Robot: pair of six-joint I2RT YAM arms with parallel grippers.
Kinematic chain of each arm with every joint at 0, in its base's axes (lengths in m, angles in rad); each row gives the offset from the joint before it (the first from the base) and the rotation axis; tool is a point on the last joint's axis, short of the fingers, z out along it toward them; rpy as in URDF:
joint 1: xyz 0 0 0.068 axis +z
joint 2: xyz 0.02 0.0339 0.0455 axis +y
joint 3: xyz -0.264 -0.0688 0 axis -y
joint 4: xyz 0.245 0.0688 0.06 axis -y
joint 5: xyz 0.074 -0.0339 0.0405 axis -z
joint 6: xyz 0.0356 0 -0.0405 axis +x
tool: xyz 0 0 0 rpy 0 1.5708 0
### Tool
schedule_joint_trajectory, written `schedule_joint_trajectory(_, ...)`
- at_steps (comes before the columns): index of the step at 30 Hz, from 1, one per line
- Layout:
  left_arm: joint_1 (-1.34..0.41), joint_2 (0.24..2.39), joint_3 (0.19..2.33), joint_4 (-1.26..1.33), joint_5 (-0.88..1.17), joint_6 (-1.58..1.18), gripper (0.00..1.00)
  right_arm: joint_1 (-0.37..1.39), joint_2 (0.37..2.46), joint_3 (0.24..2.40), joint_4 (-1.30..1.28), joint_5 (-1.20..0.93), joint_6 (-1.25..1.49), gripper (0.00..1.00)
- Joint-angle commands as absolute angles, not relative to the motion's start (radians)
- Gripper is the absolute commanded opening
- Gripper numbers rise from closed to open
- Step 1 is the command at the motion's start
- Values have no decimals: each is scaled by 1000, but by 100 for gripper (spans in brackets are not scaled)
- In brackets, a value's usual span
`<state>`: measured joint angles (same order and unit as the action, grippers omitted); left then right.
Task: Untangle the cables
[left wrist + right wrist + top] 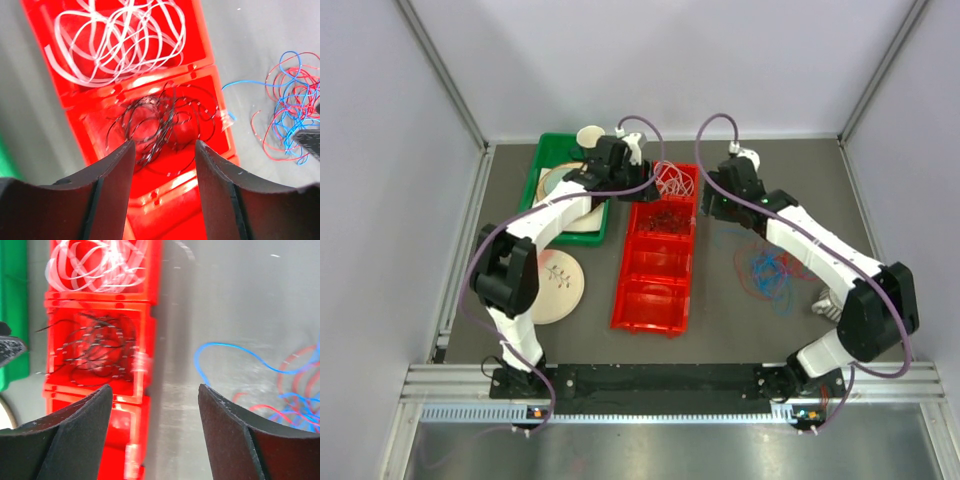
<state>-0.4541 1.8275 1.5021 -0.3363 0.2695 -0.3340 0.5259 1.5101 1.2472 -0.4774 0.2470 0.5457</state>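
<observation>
A red tray [655, 300] with four compartments lies mid-table. White wires [672, 180] fill its far compartment and black wires [665, 218] the second; both show in the left wrist view, white wires [120, 42] above black wires [162, 122]. A tangle of red and blue wires [770, 272] lies on the table right of the tray, also in the left wrist view [292, 117] and the right wrist view [295, 390]. My left gripper [165, 147] is open and empty above the black wires. My right gripper [155, 392] is open and empty over the tray's right edge.
A green tray [552, 160] holding a cream plate and a cup stands at the back left. A round cream plate [552, 285] lies left of the red tray [100, 440]. A small grey object [823, 300] lies near the right arm. Walls enclose the table.
</observation>
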Motion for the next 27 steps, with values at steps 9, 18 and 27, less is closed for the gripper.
schedule_joint_trajectory(9,-514,2002,1543,-267,337,-324,53,364,1365,1063,-448,247,563,69)
schedule_joint_trajectory(18,-523,1945,1611,-359,279,-261,57,232,1273,1011,-448,199,546,70)
schedule_joint_trajectory(27,-523,1844,1617,-400,125,-238,72,141,1198,959,-453,166,541,84)
